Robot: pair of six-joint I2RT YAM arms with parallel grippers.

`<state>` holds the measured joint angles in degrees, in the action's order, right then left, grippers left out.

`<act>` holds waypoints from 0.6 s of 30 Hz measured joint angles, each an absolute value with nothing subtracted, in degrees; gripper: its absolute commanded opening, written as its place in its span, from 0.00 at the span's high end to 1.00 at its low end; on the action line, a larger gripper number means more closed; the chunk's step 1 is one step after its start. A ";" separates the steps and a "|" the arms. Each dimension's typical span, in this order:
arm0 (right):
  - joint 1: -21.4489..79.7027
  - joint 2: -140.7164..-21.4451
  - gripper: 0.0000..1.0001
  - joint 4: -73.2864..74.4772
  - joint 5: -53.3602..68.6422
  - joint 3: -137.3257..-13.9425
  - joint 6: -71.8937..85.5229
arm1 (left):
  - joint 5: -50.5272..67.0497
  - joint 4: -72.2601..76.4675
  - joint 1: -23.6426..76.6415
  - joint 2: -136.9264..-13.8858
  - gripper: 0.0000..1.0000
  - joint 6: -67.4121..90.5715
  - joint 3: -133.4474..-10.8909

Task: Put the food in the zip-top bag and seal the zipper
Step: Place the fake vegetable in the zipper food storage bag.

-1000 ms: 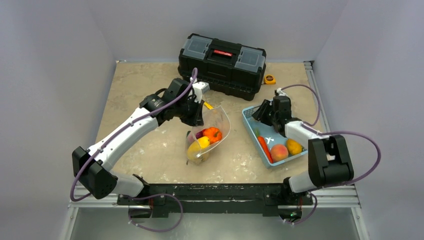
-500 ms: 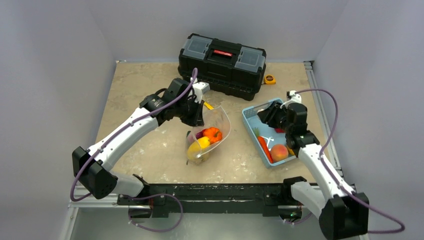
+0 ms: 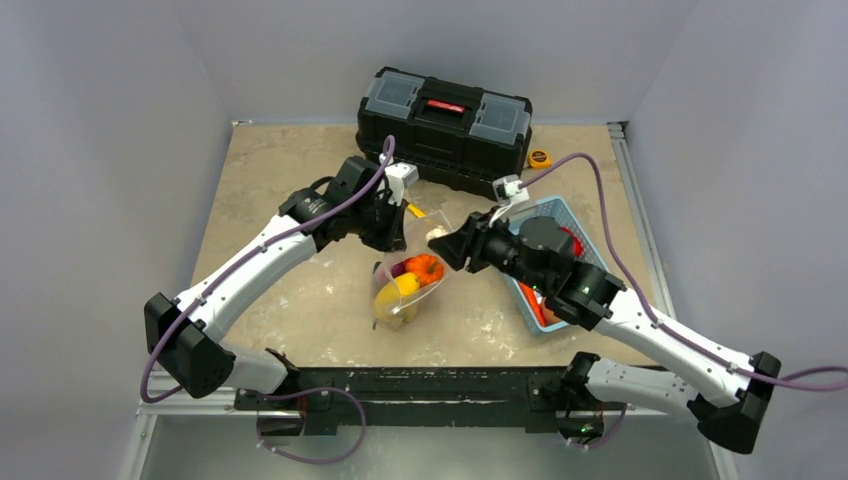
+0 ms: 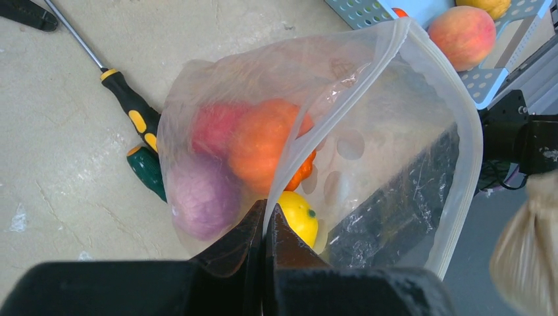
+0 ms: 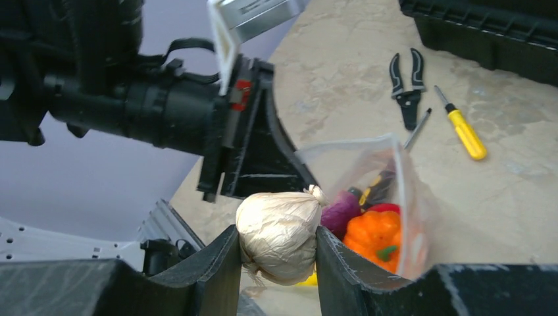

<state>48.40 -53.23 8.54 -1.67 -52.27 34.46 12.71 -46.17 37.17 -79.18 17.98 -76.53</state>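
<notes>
Gripping a toy garlic [image 5: 276,232], the right fingers [image 5: 210,276] should centre over the zip-top bag [image 4: 401,164], rim pinched by left fingers [image 4: 230,247], before releasing.

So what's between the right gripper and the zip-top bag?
Only the toy garlic bulb clamped in the right gripper; nothing else stands before the open zip-top bag, per the right wrist view.

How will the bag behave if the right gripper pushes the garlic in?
Probably floppy: the bag gapes only where the left gripper pinches its rim. The thin film would likely buckle under the garlic. The food inside should anchor its bottom.
</notes>
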 measured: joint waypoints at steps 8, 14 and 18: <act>58.96 -66.43 0.68 15.88 -16.78 -62.83 33.32 | 11.99 -46.17 37.17 -79.18 1.00 17.98 -76.53; 60.31 -73.10 0.46 22.94 -26.09 -66.17 31.53 | 11.88 -46.17 37.17 -79.18 1.00 17.98 -76.53; 60.36 -73.95 0.40 24.67 -29.08 -67.68 30.30 | 11.68 -46.17 37.15 -79.18 1.00 17.96 -76.53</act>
<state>60.36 -73.95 24.67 -29.08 -67.68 30.30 11.68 -46.17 37.15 -79.18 17.96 -76.53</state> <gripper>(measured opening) 0.555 0.002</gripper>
